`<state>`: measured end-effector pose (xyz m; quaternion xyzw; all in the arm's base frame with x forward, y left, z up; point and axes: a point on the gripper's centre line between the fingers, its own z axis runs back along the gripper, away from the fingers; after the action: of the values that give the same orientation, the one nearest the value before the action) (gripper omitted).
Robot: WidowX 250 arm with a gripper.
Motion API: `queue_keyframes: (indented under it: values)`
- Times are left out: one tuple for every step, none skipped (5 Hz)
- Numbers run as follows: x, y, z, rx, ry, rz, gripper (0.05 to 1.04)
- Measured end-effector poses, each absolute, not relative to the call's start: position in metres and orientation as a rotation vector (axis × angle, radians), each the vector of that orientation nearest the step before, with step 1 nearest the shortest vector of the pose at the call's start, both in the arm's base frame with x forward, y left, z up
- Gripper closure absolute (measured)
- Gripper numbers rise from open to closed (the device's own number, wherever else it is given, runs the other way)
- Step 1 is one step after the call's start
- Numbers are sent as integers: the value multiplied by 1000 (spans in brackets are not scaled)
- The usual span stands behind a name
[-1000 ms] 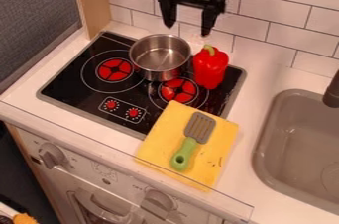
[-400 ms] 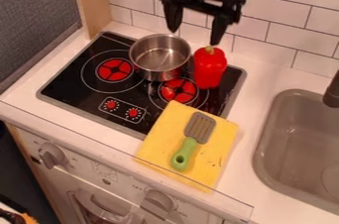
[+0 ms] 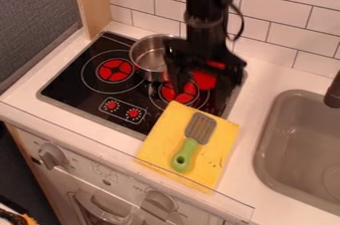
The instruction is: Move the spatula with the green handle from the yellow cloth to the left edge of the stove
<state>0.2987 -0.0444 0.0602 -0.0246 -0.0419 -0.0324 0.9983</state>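
The gripper [image 3: 201, 92] is over the right side of the stove, its two fingers spread apart. Between and behind them shows part of the red bell pepper [image 3: 205, 80], largely covered by the gripper; whether they touch cannot be told. Just left of the gripper, the metal pot [image 3: 147, 56] stands at the back of the stove, its right side hidden. In front of the stove lies a yellow cloth or board [image 3: 162, 131], with a grey-headed spatula [image 3: 192, 140] on it, green handle toward the front.
The black stovetop [image 3: 73, 82] has red burner marks and two printed knobs. At the right is a grey sink [image 3: 266, 139] with a dark faucet [image 3: 333, 92]. A tiled wall [image 3: 286, 35] runs behind the counter, and a wooden panel [image 3: 97, 5] stands at the back left.
The gripper has come forward from above the back of the stove to the pepper, its fingers still apart. Pot, spatula and yellow piece have stayed put.
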Motion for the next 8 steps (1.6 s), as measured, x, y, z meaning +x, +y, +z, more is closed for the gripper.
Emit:
queue_keyframes:
  values:
    - [281, -50, 42, -67, -40, -98, 83]
    - [267, -63, 32, -53, -19, -155, 83]
    - [261, -67, 27, -32, -19, -163, 83]
    - [261, -70, 15, -5, -5, -163, 144]
    - [270, -71, 9, 12, -1, -155, 419]
    - [277, -74, 7, 25, -7, -161, 692]
    - [278, -75, 9, 19, -4, -154, 773]
    - [276, -79, 15, -16, -19, -157, 857]
